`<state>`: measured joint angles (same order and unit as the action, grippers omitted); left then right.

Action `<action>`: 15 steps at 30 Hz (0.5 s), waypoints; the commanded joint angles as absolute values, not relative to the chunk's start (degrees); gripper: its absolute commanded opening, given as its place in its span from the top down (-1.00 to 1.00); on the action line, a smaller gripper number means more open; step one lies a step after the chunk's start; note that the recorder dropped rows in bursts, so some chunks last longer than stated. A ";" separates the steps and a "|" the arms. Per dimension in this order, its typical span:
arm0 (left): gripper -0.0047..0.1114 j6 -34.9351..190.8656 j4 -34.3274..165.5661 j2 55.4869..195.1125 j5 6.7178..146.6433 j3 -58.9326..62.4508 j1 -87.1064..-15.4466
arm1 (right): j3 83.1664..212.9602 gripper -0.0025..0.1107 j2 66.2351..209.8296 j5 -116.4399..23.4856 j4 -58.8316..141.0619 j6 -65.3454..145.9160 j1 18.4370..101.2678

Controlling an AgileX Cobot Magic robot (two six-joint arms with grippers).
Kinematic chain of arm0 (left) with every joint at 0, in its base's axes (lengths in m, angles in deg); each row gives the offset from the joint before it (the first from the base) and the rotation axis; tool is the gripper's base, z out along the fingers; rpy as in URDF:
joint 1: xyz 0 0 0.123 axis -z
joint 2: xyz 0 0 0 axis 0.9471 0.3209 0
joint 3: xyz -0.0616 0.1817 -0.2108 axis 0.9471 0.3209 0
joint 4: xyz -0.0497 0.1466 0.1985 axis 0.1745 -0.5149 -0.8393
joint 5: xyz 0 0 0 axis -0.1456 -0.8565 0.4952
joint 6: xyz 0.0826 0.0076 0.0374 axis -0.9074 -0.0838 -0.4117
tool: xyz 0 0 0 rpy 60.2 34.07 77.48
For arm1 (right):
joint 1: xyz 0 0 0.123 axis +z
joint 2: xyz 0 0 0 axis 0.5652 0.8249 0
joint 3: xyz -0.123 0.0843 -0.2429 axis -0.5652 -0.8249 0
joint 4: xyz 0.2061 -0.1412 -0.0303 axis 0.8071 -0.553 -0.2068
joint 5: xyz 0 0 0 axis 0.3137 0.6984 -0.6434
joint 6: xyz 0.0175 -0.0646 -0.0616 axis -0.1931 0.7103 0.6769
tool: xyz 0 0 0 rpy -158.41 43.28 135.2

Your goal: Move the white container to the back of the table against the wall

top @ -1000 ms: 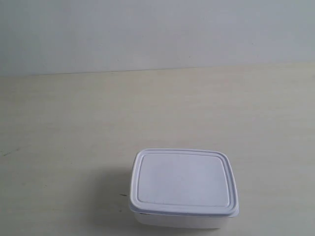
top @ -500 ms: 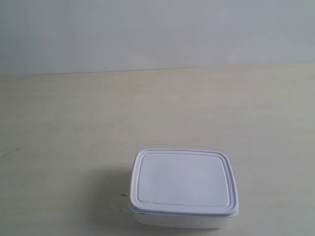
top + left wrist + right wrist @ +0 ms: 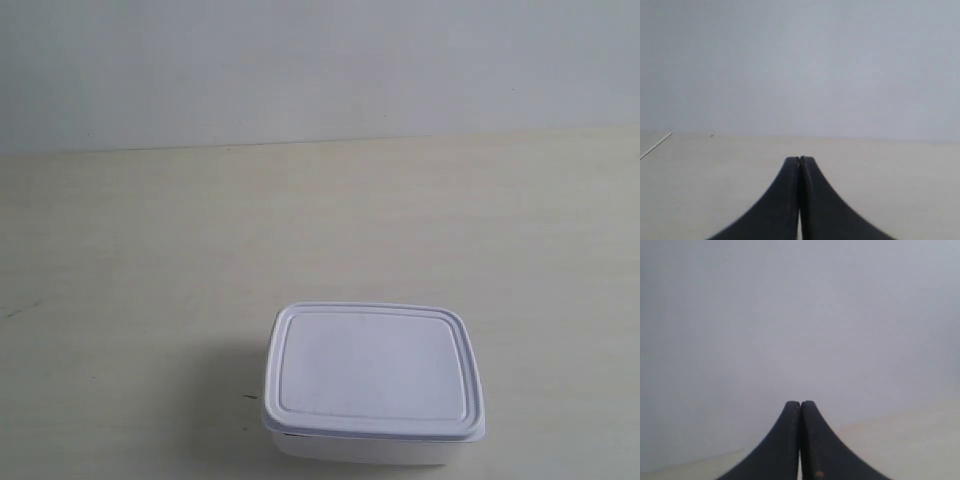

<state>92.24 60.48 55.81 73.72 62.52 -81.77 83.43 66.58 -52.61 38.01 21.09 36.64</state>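
The white container (image 3: 372,380), lidded, sits near the front edge of the table (image 3: 150,270) in the exterior view, far from the wall (image 3: 320,70). No arm or gripper shows in that view. In the left wrist view my left gripper (image 3: 799,159) is shut, its dark fingers pressed together with nothing between them, over bare table (image 3: 890,190) and facing the wall (image 3: 800,65). My right gripper (image 3: 800,403) is likewise shut and empty, with the wall (image 3: 800,315) filling most of its view. Neither wrist view shows the container.
The table meets the wall along a straight line at the back of the exterior view. A table edge (image 3: 655,145) shows in the left wrist view. A faint dark streak (image 3: 20,310) marks the tabletop.
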 commanded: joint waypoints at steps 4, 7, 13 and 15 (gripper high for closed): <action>0.92 115.81 61.97 55.49 86.76 62.45 -81.51 | 83.17 0.96 66.24 -58.73 44.89 14.03 36.45; 0.92 125.28 61.70 55.49 91.41 62.45 -81.51 | 83.17 0.96 66.24 -62.36 45.34 9.63 36.45; 0.92 125.92 61.73 55.49 103.61 62.45 -81.51 | 83.17 0.96 66.24 -67.83 45.34 2.98 36.45; 0.92 125.92 61.73 55.49 107.58 62.45 -81.51 | 83.17 0.96 66.24 -68.50 44.80 0.89 36.45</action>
